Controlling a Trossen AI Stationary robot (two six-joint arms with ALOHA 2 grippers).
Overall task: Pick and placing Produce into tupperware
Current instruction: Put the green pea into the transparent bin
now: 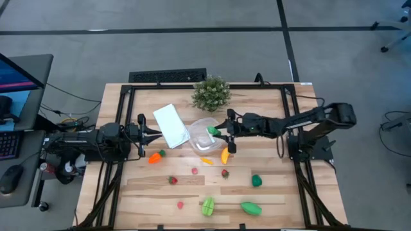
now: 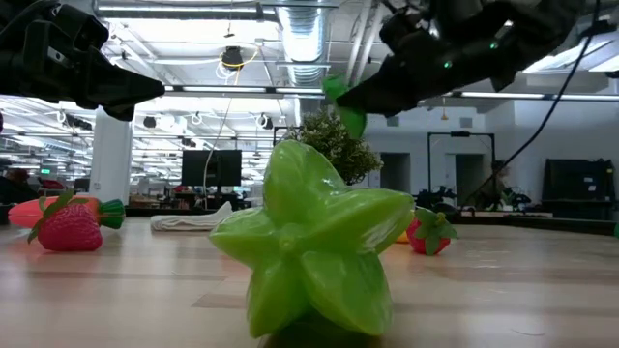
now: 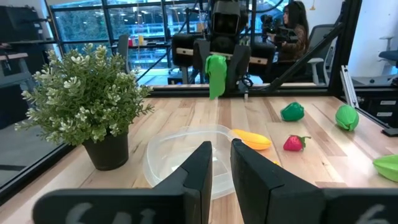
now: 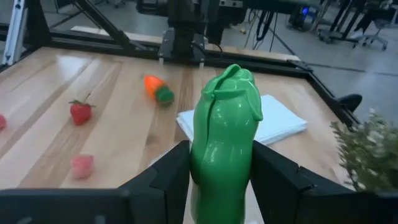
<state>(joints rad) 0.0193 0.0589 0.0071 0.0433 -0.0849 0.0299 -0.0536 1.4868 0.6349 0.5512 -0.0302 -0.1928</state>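
The clear round tupperware (image 1: 204, 136) sits mid-table, also in the left wrist view (image 3: 186, 155). My right gripper (image 1: 219, 131) reaches in from the table's right and hovers over the tupperware's right rim, shut on a green toy piece (image 4: 224, 143). My left gripper (image 1: 156, 134) waits at the table's left, beside the folded white cloth, its fingers a narrow gap apart (image 3: 221, 171). Loose on the wood lie the banana (image 1: 225, 154), carrot (image 1: 155, 156), strawberries (image 1: 173, 180) (image 1: 225, 172) and green pieces (image 1: 257, 181) (image 1: 251, 207) (image 1: 207, 206). My right gripper pinches the green piece between its two fingers (image 4: 171, 177), gripping its lower half (image 4: 217, 186). The fingers come almost level from the table's right. The piece is lifted clear above the tupperware, and its free end (image 3: 216, 78) sticks out past the fingertips.
A bushy potted plant (image 1: 211, 94) stands just beyond the tupperware's far side. The folded white cloth (image 1: 171, 125) lies left of the tupperware. A green star-shaped piece (image 2: 309, 251) fills the low view. A person (image 3: 292, 28) sits in the room behind the right arm.
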